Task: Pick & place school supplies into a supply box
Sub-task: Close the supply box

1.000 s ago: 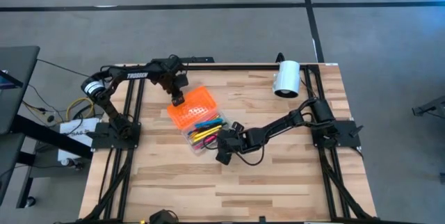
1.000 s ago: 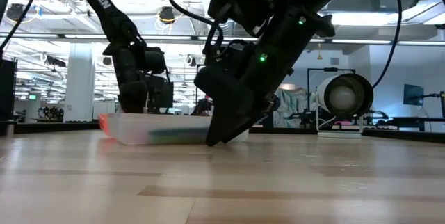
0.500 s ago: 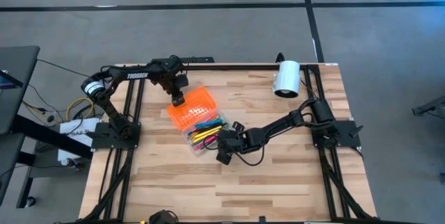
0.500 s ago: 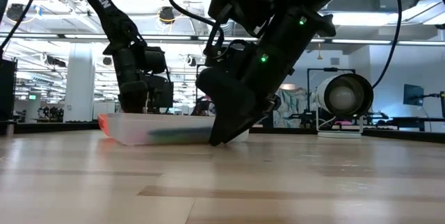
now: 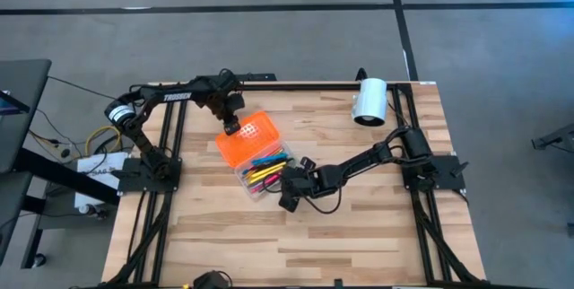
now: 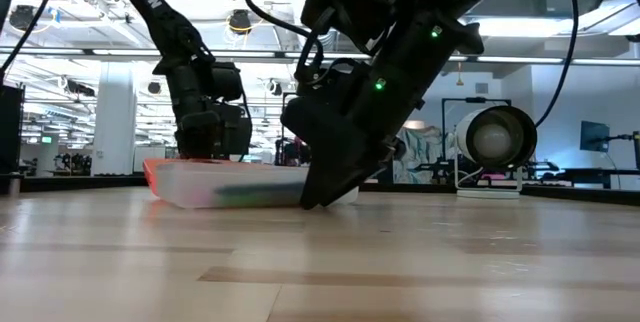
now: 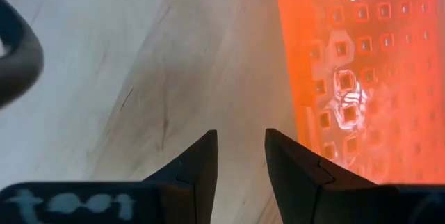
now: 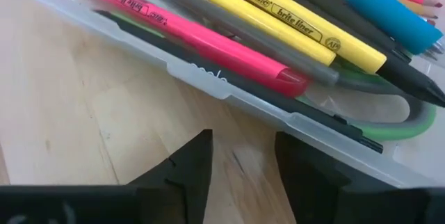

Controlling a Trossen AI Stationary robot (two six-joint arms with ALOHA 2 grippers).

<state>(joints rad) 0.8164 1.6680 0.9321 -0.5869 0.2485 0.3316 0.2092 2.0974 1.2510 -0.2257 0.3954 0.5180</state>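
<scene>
Supply box (image 5: 254, 157) lying open mid-table, pens (image 8: 257, 26) inside. Left gripper (image 5: 230, 126), fingers slightly parted and empty, at the orange lid's (image 7: 361, 78) far edge; right gripper (image 8: 240, 161), likewise apparently parted, empty, beside the clear base (image 8: 229, 88).

Left tool (image 5: 232, 127) shifted slightly along orange lid (image 5: 247, 138).

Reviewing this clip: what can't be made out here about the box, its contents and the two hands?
- Low view: the right hand hides the near end of the supply box; contents show only as a blur through its wall.
- High view: the left hand covers part of the orange lid; contact unclear.
- Right wrist view: pens cut off by the edges.
</scene>
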